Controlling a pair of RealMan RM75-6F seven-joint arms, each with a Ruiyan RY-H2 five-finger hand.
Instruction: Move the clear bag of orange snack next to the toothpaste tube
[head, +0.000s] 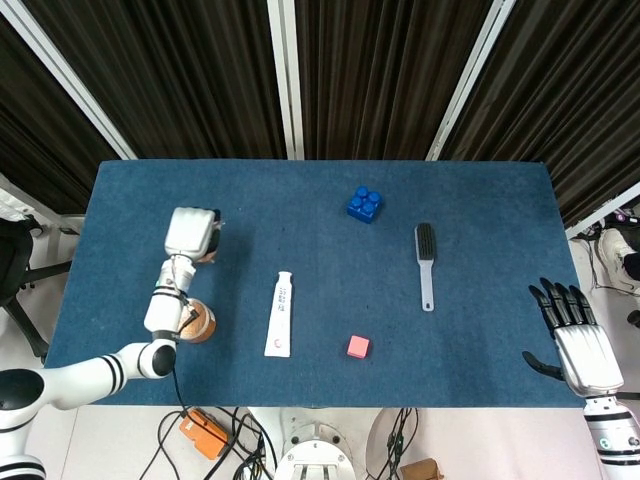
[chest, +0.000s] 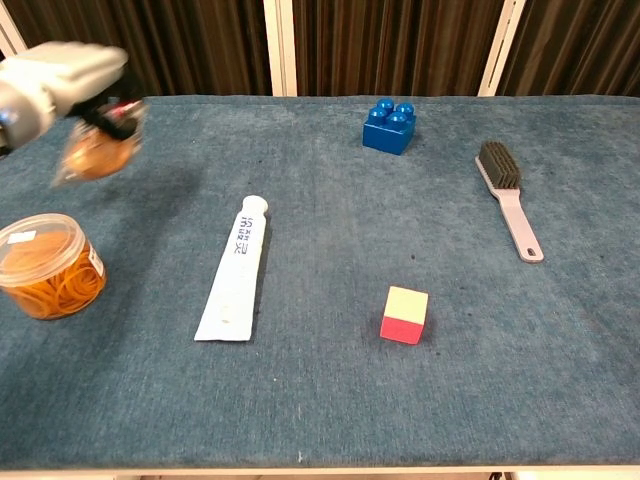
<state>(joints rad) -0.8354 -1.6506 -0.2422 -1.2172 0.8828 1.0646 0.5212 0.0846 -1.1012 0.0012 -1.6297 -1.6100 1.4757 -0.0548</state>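
- Dark pleated curtains with pale uprights hang behind a table covered in blue cloth.
- Left hand is above the table's left part, its fingers curled around the clear bag of orange snack, gripping it; in the chest view both are motion-blurred and the bag hangs clear of the cloth.
- In the head view the hand covers most of the bag, and only a sliver of orange shows at its lower right edge.
- Toothpaste tube, white, lies flat right of the held bag and well apart from it, cap end toward the curtains and flat crimped end toward the near edge.
- Lidded clear tub of orange rubber bands stands upright near the front left, below the left forearm in the head view.
- Blue building brick sits toward the far side, right of the tube.
- Brush with dark bristles and a pale handle lies further right, handle pointing to the near edge.
- Small cube, yellow on top and red on its side, rests in the near middle, right of the tube's flat end.
- Right hand is off the table's near right corner, fingers spread and straight, holding nothing.
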